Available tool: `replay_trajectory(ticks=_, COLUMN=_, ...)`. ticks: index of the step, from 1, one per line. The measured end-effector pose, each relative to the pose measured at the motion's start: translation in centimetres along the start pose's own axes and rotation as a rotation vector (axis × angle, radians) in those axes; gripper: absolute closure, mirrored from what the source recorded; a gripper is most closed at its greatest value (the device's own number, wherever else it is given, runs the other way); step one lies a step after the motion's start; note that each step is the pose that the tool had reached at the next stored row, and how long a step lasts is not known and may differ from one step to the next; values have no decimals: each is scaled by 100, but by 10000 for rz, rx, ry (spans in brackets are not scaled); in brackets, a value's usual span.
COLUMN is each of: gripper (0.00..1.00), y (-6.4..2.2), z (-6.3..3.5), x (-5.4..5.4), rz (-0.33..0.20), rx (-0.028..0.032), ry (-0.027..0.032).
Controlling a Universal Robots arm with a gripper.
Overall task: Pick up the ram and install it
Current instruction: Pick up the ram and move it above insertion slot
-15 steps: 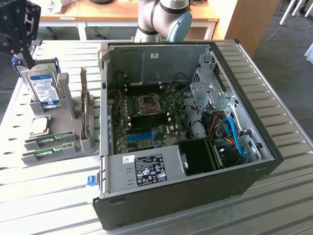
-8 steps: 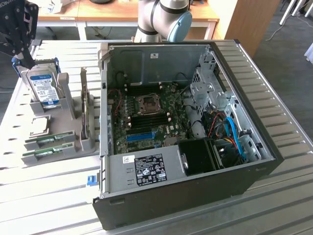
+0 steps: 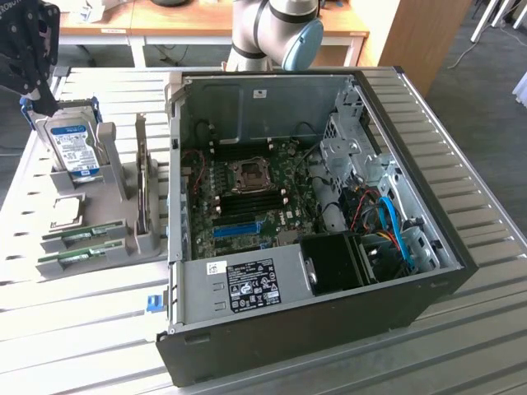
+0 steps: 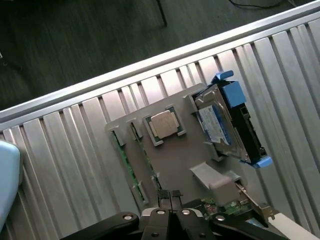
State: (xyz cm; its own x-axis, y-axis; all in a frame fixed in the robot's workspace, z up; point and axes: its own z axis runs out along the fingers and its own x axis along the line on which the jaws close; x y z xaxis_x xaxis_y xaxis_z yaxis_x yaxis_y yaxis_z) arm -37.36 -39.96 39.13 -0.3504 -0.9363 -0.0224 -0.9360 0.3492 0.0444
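Observation:
Two green ram sticks point(image 3: 82, 233) point(image 3: 78, 257) stand on edge in slots at the front of the grey holder point(image 3: 123, 197), on the exterior view's left. The wrist view looks down on them from high up, as thin green strips point(image 4: 122, 157) point(image 4: 142, 165). My gripper point(image 3: 41, 95) hangs well above the holder's far end, near the hard drive. Its dark fingertips point(image 4: 170, 196) are pressed together with nothing between them. The open computer case point(image 3: 445, 247) lies on its side, and the black memory slots point(image 3: 243, 202) on its motherboard sit above and below the processor socket.
The holder also carries a blue-labelled hard drive point(image 3: 72, 148) point(image 4: 225, 122), a square silver processor point(image 3: 66, 210) point(image 4: 165, 124) and an upright card point(image 3: 144, 177). The ribbed metal table point(image 3: 461, 329) ends at an edge point(image 4: 100, 80) just beyond the holder. The arm's base point(image 3: 272, 33) stands behind the case.

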Motion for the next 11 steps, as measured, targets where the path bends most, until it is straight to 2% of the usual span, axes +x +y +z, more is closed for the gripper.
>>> replay_trajectory(ticks=11, gripper=89, y=0, z=0, x=0, rz=-1616, rx=-35, ry=75)
